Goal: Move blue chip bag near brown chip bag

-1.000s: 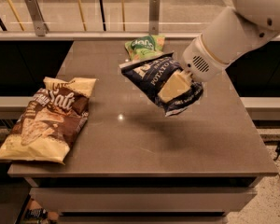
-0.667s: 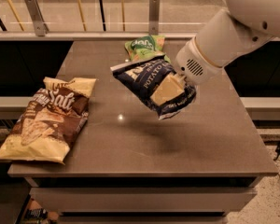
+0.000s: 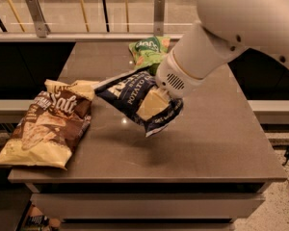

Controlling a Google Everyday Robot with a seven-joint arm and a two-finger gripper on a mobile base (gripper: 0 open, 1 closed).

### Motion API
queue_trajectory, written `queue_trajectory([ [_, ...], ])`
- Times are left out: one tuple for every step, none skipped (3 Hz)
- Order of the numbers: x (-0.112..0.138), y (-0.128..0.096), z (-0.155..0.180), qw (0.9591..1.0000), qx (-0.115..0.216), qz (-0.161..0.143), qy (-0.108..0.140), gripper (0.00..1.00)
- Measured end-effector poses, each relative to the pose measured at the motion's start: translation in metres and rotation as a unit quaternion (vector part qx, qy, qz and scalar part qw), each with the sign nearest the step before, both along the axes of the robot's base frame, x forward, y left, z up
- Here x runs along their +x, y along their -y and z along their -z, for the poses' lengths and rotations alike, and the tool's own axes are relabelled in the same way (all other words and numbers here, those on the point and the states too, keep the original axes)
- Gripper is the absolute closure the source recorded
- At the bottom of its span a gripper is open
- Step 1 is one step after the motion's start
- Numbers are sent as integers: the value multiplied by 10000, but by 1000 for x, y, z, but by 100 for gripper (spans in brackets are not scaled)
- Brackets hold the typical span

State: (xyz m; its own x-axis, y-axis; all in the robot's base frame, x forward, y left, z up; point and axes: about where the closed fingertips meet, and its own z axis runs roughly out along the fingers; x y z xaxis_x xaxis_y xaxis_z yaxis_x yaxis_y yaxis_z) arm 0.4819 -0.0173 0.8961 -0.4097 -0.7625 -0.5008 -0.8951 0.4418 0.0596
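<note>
Surface: a grey-brown table (image 3: 207, 138) with a railing and pale floor behind it. Three bags are present.

Item positions: the brown chip bag (image 3: 50, 124) lies flat at the left side of the table, its lower end reaching the front left corner. A green bag (image 3: 147, 49) lies at the far edge, near the middle. The blue chip bag (image 3: 127, 93) is not on the surface. It hangs tilted above the middle of the table, with a shadow on the top beneath it.

Gripper: the gripper (image 3: 153, 104) is at the end of the white arm (image 3: 231, 28), which comes in from the upper right. It sits over the centre of the table, clenched on the blue chip bag. One pale finger (image 3: 151, 105) lies across the front of the bag. The other is hidden behind it. The bag sits between the jaws at its right-hand half. Its left upper corner sticks out well past them toward the brown chip bag, and its lower end droops below them.

Progress: pick-up appears complete and transport looks largely done. The free corner of the blue chip bag lines up with the pale upper end of the brown chip bag in this view. Whether they touch cannot be told, since one is raised.

Outstanding: lowering the bag onto bare table just beside the brown chip bag, releasing the grasp, and withdrawing the arm. The bag is not yet set down, so the task is judged incomplete.
</note>
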Motion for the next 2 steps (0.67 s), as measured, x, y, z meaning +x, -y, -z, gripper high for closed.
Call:
queue_trajectory([
  [-8, -15, 12, 9996, -282, -66, 10, 100],
  [-1, -20, 28, 9989, -444, -156, -82, 100],
])
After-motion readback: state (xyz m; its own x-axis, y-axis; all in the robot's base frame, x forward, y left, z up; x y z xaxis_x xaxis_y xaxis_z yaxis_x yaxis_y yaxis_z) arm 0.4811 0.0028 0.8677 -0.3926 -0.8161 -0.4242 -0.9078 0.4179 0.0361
